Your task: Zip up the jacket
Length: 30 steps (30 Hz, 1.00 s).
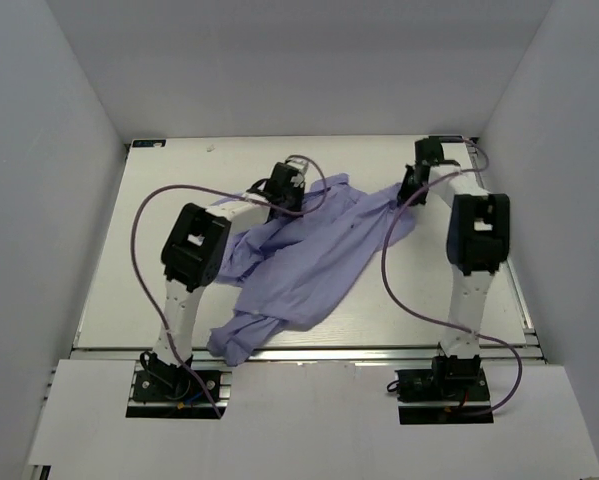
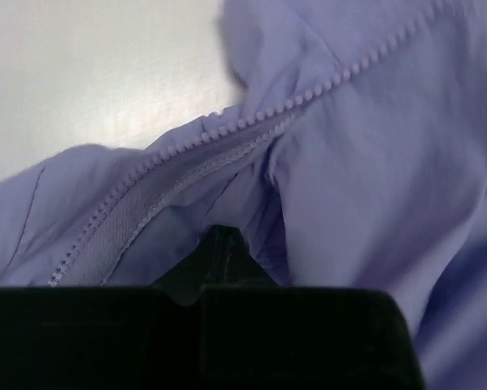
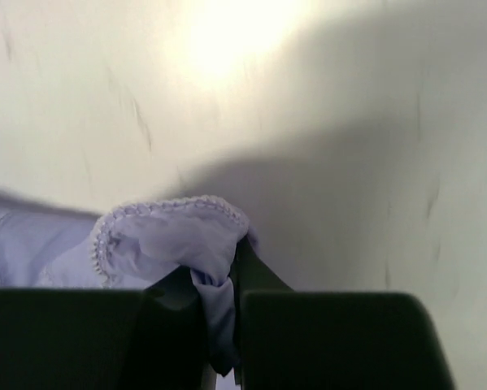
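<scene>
1. Top external view, nearest me: the jacket (image 1: 299,265) begins as a bunched end just beside the base of the left arm (image 1: 194,245), close to the near edge of the surface (image 1: 149,230).
2. From that end it lies crumpled in a diagonal band. Its long axis runs from near-left to far-right, and each arm meets its far edge.
3. Left wrist view: the left jaws are closed to a single point with cloth gathered over the tip. I judge them to be pinching the jacket just under the zipper (image 2: 251,126). The teeth cross above the jaws from lower left to upper right, and I can see no slider.
4. Right wrist view: the right jaws are pinching a small fold of the jacket. A curl of teeth (image 3: 166,215) stands just left of them over bare surface.
5. The two held points sit apart along the far edge, the left one toward the middle and the right one toward the far-right corner. I judge the coming move turns on bringing the two zipper halves side by side. No view shows me the slider, so I cannot say which arm is nearer to it.
6. Farthest out, there is open surface to the left of and beyond the left arm. The right arm (image 1: 476,235) stands near the right wall (image 1: 569,200) and the far edge, so I would pull inward, not outward.
</scene>
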Tool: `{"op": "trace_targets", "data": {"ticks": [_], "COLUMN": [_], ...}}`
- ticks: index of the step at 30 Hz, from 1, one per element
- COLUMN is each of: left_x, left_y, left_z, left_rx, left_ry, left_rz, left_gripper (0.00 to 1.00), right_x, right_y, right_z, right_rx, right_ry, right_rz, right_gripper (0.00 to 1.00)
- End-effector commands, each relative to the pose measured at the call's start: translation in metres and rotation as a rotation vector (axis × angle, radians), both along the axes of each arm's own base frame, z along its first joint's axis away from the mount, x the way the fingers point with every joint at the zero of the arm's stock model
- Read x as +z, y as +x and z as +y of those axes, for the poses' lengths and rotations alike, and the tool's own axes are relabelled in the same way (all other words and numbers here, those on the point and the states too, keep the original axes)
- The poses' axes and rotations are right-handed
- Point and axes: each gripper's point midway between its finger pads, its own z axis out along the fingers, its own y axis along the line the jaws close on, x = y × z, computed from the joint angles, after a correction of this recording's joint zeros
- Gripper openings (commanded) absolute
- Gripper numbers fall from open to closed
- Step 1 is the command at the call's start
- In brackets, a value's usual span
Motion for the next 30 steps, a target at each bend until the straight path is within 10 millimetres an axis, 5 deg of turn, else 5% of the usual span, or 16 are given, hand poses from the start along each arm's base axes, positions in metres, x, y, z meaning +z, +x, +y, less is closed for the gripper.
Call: {"op": "trace_targets", "data": {"ticks": [1, 3, 6, 7, 8, 10, 13, 14, 17, 19, 21, 22, 23, 24, 28, 30], "left_x": [0.004, 0.021, 0.059, 0.082, 0.096, 0.133, 0.152, 0.169, 0.174, 0.168, 0.158, 0.154, 0.152, 0.139, 0.119, 0.106], "left_y": [-0.075, -0.104, -0.122, -0.122, -0.119, -0.105, -0.089, -0.087, -0.091, -0.101, -0.117, -0.122, -0.128, -0.134, -0.143, -0.148], "left_z": [0.000, -0.017, -0.024, -0.026, -0.026, -0.017, 0.011, 0.018, 0.051, 0.062, 0.068, 0.070, 0.069, 0.072, 0.068, 0.060], "left_rx": [-0.009, -0.046, -0.060, -0.075, -0.080, -0.033, 0.102, 0.134, 0.264, 0.288, 0.279, 0.274, 0.257, 0.256, 0.225, 0.193], "left_ry": [-0.162, -0.315, -0.442, -0.471, -0.478, -0.474, -0.388, -0.383, -0.313, -0.292, -0.297, -0.296, -0.307, -0.292, -0.279, -0.296], "left_rz": [0.218, 0.282, 0.234, 0.196, 0.162, 0.046, -0.049, -0.087, -0.123, -0.114, -0.092, -0.086, -0.078, -0.055, 0.007, 0.046], "left_gripper": [0.00, 0.15, 0.40, 0.66, 0.76, 0.98, 0.98, 0.98, 0.98, 0.98, 0.98, 0.98, 0.98, 0.98, 0.98, 0.98], "right_x": [0.025, 0.009, 0.070, 0.091, 0.077, 0.134, 0.180, 0.190, 0.206, 0.159, 0.173, 0.124, 0.143, 0.110, 0.098, 0.073], "right_y": [0.081, 0.116, 0.158, 0.171, 0.159, 0.155, 0.128, 0.104, 0.048, -0.005, -0.047, -0.087, -0.104, -0.136, -0.203, -0.232], "right_z": [-0.017, -0.012, 0.015, 0.021, 0.031, 0.035, 0.042, 0.045, 0.034, 0.028, 0.031, 0.034, 0.053, 0.059, 0.132, 0.143], "right_rx": [0.024, 0.056, 0.175, 0.203, 0.245, 0.271, 0.345, 0.374, 0.325, 0.275, 0.240, 0.243, 0.284, 0.269, 0.409, 0.458], "right_ry": [-0.106, -0.090, 0.006, 0.027, 0.071, 0.074, 0.090, 0.099, 0.070, 0.073, 0.076, 0.086, 0.083, 0.086, 0.135, 0.143], "right_rz": [-0.087, -0.118, -0.334, -0.438, -0.421, -0.547, -0.552, -0.494, -0.386, -0.218, -0.249, -0.131, -0.220, -0.141, -0.131, -0.050], "right_gripper": [0.00, 0.00, 0.03, 0.04, 0.07, 0.23, 0.69, 0.89, 0.89, 0.89, 0.89, 0.89, 0.89, 0.89, 0.89, 0.89]}}
